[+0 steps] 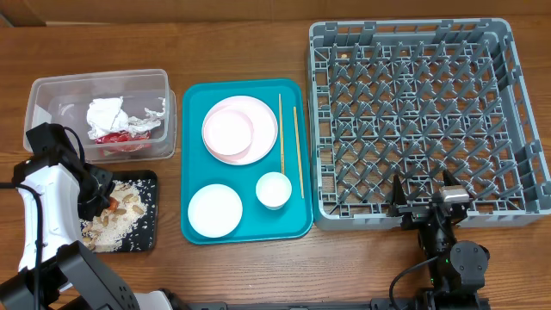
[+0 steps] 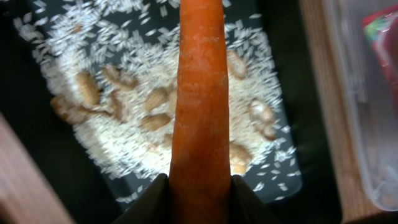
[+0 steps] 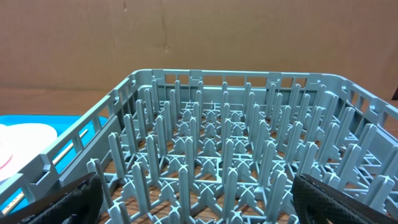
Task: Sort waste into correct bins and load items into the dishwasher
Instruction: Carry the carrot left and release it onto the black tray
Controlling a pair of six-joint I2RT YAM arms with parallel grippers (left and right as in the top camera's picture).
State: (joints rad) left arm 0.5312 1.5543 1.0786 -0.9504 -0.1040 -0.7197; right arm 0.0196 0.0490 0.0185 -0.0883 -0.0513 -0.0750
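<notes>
Left claw (image 2: 199,196): I hold one carrot (image 2: 200,93) over black tray (image 1: 146,237), eight o'clock;
Right claw (image 3: 199,202): wide, empty;
Teal tray (image 1: 194,112): plates, one cup (image 1: 274,189)

The whole table (image 1: 258,43) is taken in by the overhead cam, set straight above and well off, so rack (image 1: 411,30), teal tray (image 1: 194,146), clear tub (image 1: 43,95) and black tray (image 1: 148,237) all fit. The left wrist cam is pointed down, v. close, at the black tray, w/ the carrot (image 2: 200,93) filling mid-frame; what is probably the tub's edge is caught at right. The right wrist cam is held low at the rack's near side, aimed level across it toward a brown wall (image 3: 186,37). Rack and teal tray are shared w/ the overhead view.
</notes>
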